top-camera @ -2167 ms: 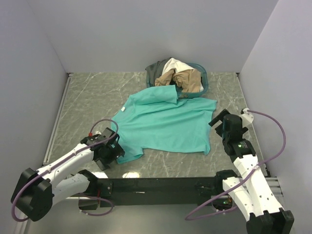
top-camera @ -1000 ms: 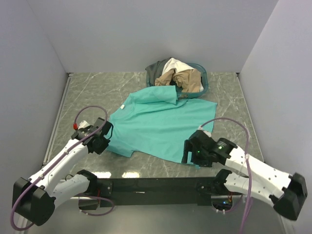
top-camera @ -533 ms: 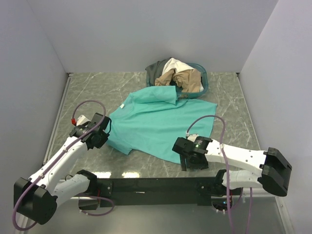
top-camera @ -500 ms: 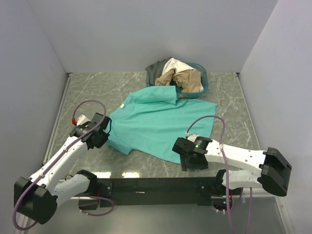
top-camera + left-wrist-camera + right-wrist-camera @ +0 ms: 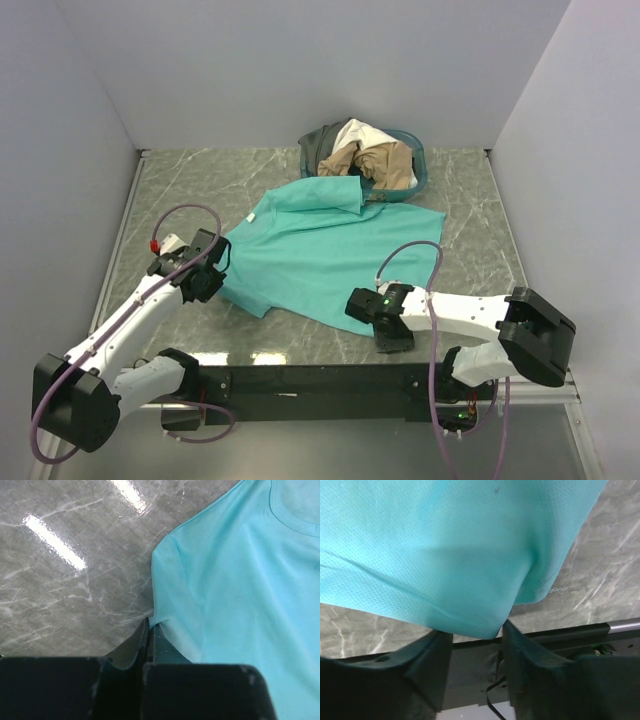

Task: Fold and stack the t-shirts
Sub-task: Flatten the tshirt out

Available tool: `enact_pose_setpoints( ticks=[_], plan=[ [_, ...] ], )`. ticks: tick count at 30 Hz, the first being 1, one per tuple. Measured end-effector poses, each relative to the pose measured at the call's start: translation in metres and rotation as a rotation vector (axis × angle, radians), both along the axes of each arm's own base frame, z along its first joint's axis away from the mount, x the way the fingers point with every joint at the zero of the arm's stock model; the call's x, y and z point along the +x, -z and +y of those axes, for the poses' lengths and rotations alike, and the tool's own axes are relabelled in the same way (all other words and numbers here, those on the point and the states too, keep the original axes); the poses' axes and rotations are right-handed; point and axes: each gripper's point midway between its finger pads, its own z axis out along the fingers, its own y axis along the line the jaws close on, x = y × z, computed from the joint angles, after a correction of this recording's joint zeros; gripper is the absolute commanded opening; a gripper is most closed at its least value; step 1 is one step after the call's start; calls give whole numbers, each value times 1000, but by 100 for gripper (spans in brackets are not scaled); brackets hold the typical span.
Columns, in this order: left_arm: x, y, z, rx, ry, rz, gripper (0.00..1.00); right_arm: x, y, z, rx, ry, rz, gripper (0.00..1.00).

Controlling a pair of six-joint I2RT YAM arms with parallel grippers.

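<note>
A bright teal-green t-shirt (image 5: 330, 250) lies spread flat in the middle of the table. My left gripper (image 5: 209, 282) is at its left side, and in the left wrist view it (image 5: 150, 625) is shut on the edge of the teal cloth (image 5: 240, 580) by the sleeve. My right gripper (image 5: 372, 310) is at the shirt's near hem. In the right wrist view its jaws (image 5: 476, 635) stand apart, with the teal hem (image 5: 470, 570) dipping between the fingertips, unpinched. Cream-white (image 5: 360, 133), tan-beige (image 5: 388, 160) and dark grey (image 5: 320, 145) t-shirts are piled in the basket.
The oval teal-blue basket (image 5: 421, 168) stands at the back, touching the teal shirt's far edge. Grey walls close in the table on three sides. The black base rail (image 5: 300, 380) runs along the near edge, just in front of my right gripper.
My right arm has swung in from the right and moved left along the shirt's near hem, its jaws narrowing. My left gripper has drawn the shirt's left edge slightly outward and back.
</note>
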Motion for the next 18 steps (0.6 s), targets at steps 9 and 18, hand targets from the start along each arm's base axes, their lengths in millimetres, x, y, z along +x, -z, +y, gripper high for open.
enact_pose_setpoints(
  ticks=[9,18],
  plan=[
    [1,-3,3,10,-11,-4,1,10,1,-5,-6,49,-31,41],
    [1,-10,15,56,-52,-8,1,16,3,-11,13,81,-59,3]
  ],
)
